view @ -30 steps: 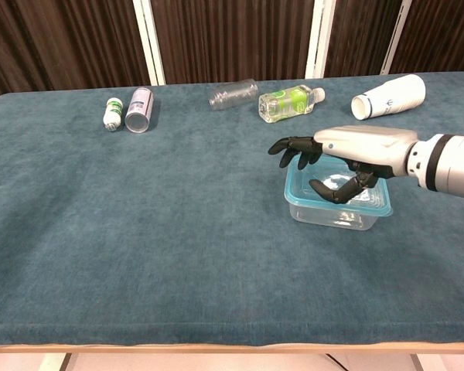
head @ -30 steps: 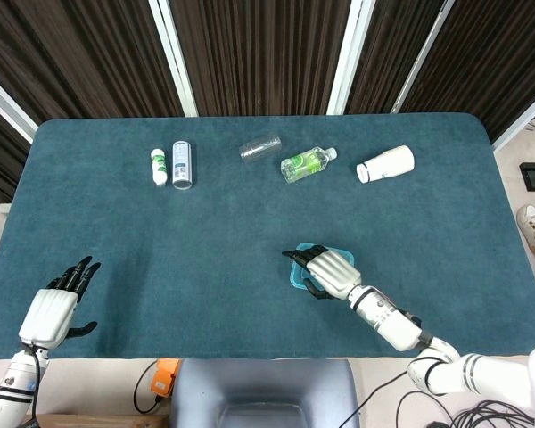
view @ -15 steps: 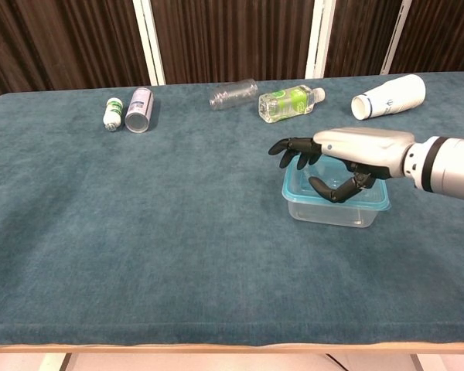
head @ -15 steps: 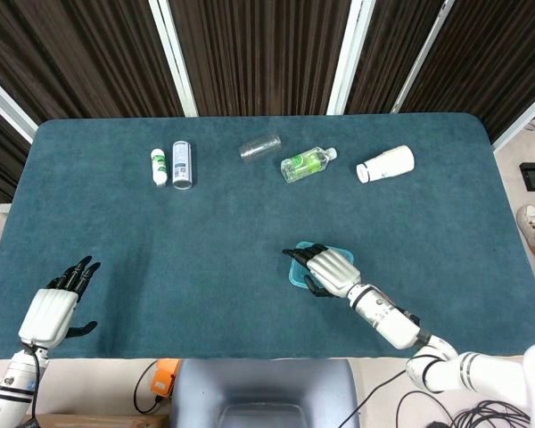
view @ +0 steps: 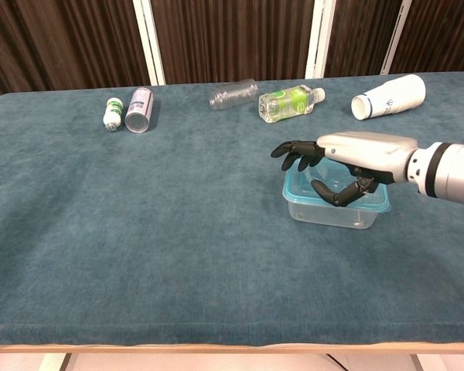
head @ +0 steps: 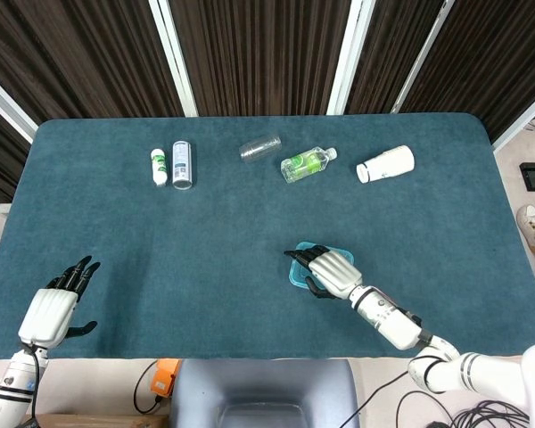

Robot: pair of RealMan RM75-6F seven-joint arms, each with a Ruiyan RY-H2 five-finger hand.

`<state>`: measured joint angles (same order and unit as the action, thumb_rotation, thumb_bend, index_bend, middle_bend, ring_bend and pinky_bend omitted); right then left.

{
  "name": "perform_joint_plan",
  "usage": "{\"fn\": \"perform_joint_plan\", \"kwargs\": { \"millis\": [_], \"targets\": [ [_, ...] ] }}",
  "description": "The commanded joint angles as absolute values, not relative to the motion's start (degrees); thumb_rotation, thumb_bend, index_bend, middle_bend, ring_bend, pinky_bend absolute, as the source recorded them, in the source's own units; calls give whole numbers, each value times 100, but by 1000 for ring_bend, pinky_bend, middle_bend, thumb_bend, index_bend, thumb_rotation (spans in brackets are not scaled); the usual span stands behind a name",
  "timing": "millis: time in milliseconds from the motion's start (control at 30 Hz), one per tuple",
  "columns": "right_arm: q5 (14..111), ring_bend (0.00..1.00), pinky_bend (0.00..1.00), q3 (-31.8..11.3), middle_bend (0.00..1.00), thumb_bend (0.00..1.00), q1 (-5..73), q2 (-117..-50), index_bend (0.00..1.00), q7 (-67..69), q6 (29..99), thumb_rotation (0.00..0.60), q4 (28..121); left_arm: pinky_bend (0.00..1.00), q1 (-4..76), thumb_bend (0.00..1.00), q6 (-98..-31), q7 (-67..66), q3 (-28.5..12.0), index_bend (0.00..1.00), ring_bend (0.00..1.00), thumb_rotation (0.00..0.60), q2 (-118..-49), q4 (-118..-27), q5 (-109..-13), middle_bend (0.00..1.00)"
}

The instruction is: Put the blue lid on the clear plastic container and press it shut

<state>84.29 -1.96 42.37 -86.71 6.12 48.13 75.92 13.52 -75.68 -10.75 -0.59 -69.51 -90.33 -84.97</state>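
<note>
The clear plastic container (view: 332,217) stands right of the table's middle, and the blue lid (view: 292,196) lies level on top of it. My right hand (view: 348,154) is half curled just over the lid with its fingers (view: 294,149) spread past the lid's far left edge. The thumb curls down toward the lid top, and I cannot tell whether it touches. From the head view the right hand (head: 332,268) covers most of the lid (head: 295,270). My left hand (head: 53,308) rests open near the front left corner, holding nothing.
Along the far side lie a small white bottle (head: 159,166), a silver can (head: 181,164), a clear bottle (head: 260,147), a green-labelled bottle (head: 307,164) and a white container (head: 385,164). The table's front edge (view: 216,346) runs well in front of the container.
The container shifted slightly left and settled level under the lid. My right hand drifted a little to the right over it. The left hand has not moved.
</note>
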Motion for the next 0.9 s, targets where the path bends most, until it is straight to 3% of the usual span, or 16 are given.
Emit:
{"fn": "perform_joint_plan", "kwargs": {
  "millis": [33, 433, 900],
  "targets": [
    [8440, 266, 315, -180, 292, 798, 4232, -8685, 212, 651, 4810, 600, 7558, 342, 1352, 421, -7570, -1074, -59, 91, 135, 600, -6950, -9032, -8500, 34],
    [8567, 266, 315, -154, 292, 798, 4174, -8706, 212, 795, 5006, 600, 7462, 342, 1352, 421, -7575, -1076, -61, 91, 135, 600, -6954, -9029, -8501, 34],
    [9271, 255, 310, -131, 283, 771, 3539, -8210, 217, 448, 6805, 600, 7918, 342, 1343, 421, -7619, -1100, -50, 91, 136, 600, -6970, -9015, -8554, 34]
  ]
}}
